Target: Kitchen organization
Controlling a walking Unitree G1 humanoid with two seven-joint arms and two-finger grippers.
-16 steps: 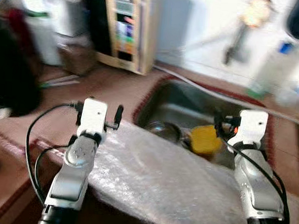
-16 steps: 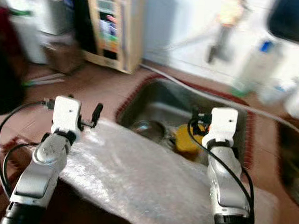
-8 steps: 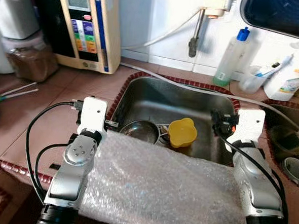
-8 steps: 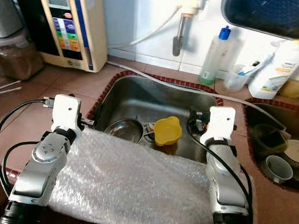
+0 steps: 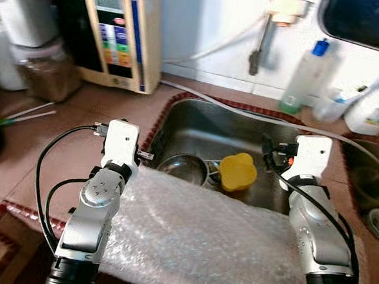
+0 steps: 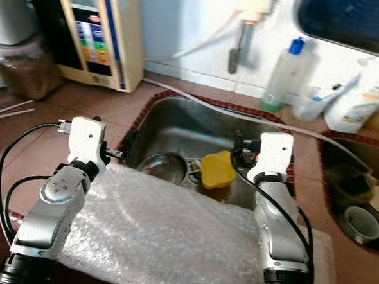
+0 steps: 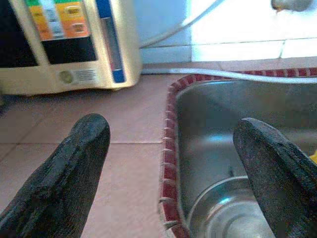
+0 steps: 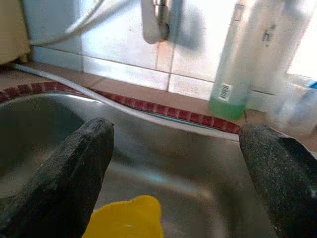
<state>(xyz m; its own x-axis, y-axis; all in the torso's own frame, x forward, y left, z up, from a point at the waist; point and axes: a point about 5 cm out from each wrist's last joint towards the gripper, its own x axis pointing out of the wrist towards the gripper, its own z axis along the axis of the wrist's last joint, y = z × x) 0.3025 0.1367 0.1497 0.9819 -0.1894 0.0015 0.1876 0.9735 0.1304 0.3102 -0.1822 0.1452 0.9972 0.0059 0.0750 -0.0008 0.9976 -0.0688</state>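
A steel sink [image 5: 241, 133] is set in the red-tiled counter. In it, a yellow lobed cup [image 5: 238, 171] stands beside a steel bowl [image 5: 183, 169]. My left gripper [image 7: 171, 134] is open and held over the sink's left rim, with the bowl [image 7: 233, 213] just below and ahead of its fingers. My right gripper [image 8: 176, 139] is open too, above the right part of the sink, with the yellow cup [image 8: 126, 218] under it. Neither holds anything. A sheet of bubble wrap [image 5: 203, 239] lies across the counter's front edge between my arms.
A beige microwave oven [image 5: 119, 35] and a jar [image 5: 42, 72] stand at back left. Behind the sink are a tap [image 5: 274, 18], a hose [image 5: 243, 110] and a soap bottle [image 5: 306, 75]. A second basin [image 6: 358, 223] with cups lies to the right.
The whole picture has swung and sharpened as the camera moved. Both arms keep the same raised pose and both grippers stay open. The cup and bowl have not moved in the sink.
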